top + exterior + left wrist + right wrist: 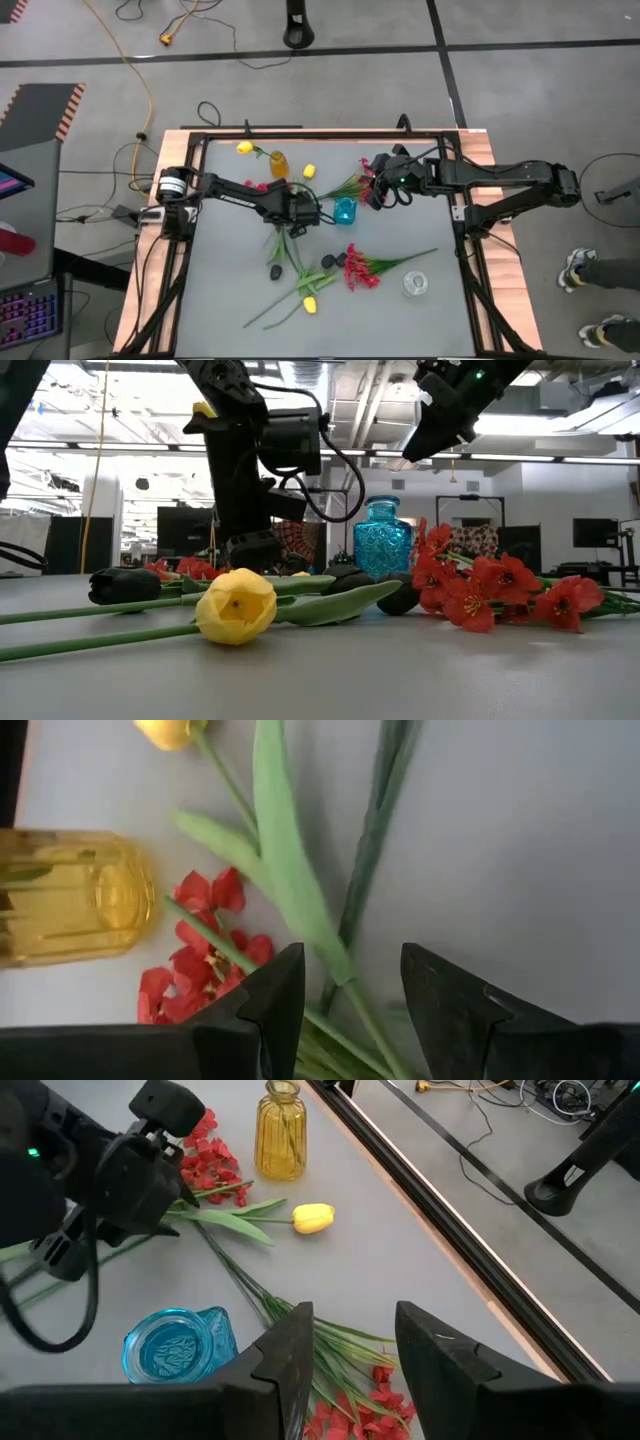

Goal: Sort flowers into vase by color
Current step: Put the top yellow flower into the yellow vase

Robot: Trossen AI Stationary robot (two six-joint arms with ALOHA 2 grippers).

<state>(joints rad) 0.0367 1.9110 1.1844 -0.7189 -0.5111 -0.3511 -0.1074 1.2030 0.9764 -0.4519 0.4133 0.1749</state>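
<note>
Flower stems [290, 250] crowding mid-table between yellow vase [278, 163] and blue vase [345, 211]; bare tabletop [225, 285] at near-left.

- 3 yellow tulips [244, 148] [308, 172] [309, 303] are showing on the grey table [420, 330].
- 3 black tulips [276, 270] [328, 261] [340, 257] are lying near the middle, as far as the dark heads can be told apart.
- 3 sprays of red blossoms [262, 186] [370, 175] [360, 270] are spreading across it.
- 3 vases are standing: 1 yellow vase [278, 163], 1 blue vase [344, 211], 1 clear vase [415, 284].
- 2 dark arms [235, 190] [500, 175] are reaching in.
</note>
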